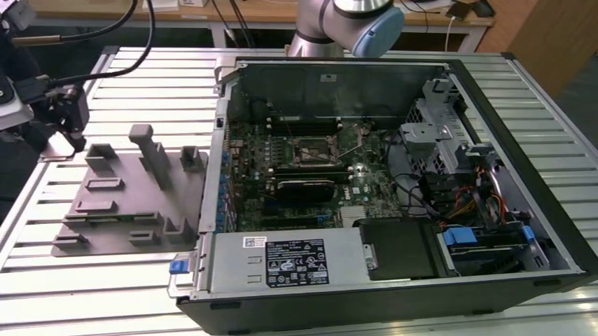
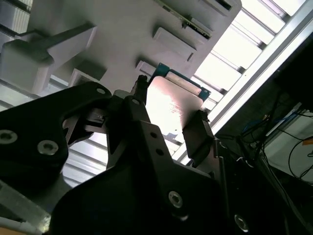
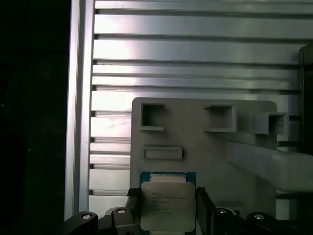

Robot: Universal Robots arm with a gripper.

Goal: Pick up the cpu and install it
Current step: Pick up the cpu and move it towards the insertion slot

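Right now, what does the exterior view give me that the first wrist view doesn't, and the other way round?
Exterior view gives you: the open computer case, the motherboard socket inside it, and the arm behind the case.
First wrist view gives you: the cpu face-on, clamped between the fingers of the pincer.
Both: the grey fixture tray and the slatted metal table under it.
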